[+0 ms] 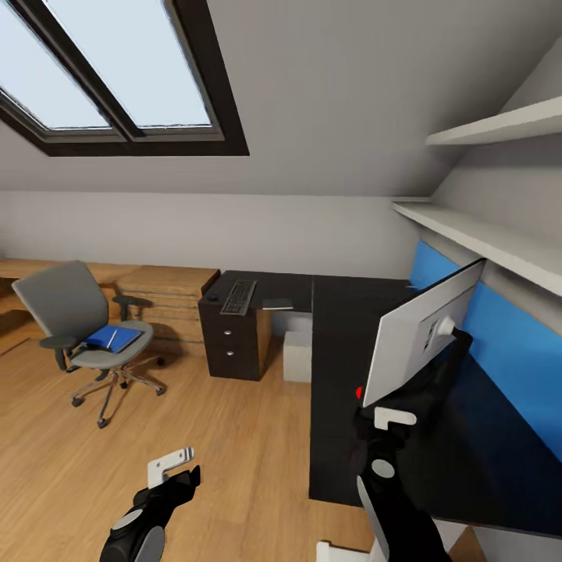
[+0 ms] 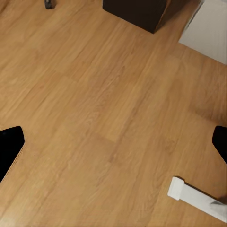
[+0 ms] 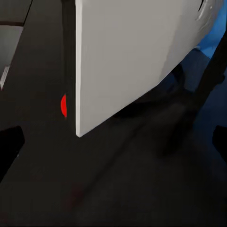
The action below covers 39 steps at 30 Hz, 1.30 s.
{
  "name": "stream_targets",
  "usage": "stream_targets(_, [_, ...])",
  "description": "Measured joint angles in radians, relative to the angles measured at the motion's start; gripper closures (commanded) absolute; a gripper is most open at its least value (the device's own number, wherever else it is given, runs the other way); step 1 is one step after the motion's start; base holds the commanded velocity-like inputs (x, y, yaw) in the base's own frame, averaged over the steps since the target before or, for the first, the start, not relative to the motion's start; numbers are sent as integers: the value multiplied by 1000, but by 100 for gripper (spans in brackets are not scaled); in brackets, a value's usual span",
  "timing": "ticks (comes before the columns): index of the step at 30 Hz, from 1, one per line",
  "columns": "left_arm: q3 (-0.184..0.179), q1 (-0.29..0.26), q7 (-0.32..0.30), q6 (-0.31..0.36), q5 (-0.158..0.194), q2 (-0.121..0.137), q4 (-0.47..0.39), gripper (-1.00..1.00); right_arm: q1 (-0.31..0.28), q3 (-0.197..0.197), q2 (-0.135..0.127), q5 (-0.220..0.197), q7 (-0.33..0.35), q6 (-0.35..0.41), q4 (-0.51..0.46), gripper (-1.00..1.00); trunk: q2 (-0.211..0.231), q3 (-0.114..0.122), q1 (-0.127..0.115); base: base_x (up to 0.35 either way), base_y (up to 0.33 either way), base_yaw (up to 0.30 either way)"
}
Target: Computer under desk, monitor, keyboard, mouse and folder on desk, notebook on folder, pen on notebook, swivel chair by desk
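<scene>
The monitor (image 1: 421, 336) stands tilted on the black bench (image 1: 343, 328), its back facing the right claw (image 1: 394, 417) just below its lower edge; jaws wide, holding nothing; left claw (image 1: 173, 466) hangs over floor, spread.

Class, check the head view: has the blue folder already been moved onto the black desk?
No: the folder lies on the swivel chair seat, well apart from the desk.

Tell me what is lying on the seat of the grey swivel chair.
On the grey swivel chair, a flat bright blue folder lies with a thin pale stick across it. The seat beneath the folder is covered.
</scene>
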Motion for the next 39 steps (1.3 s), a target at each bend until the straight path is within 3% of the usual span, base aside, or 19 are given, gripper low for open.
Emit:
stream_targets(4, [-5,0,0,0,0,-1,1,-100,2,3,-1,4,-7,-27,1,-100,0,0,0,245,208,0])
stream_targets(6, [-42,0,1,-1,1,2,2,-100,3,4,-2,5,-9,-105,6,-100,0,0,0,296,86,0])
stream_targets(11, [-75,0,2,-1,0,3,12,-100,6,4,-4,5,-18,-182,21,-100,0,0,0,160,32,0])
stream_targets(21, [-82,0,3,-3,-1,3,22,-100,7,4,-9,6,-86,-242,27,-100,0,0,0,107,3,0])
stream_targets(39, [-84,0,3,-3,-2,0,27,-100,7,2,-16,5,-155,-254,26,-100,0,0,0,101,0,0])
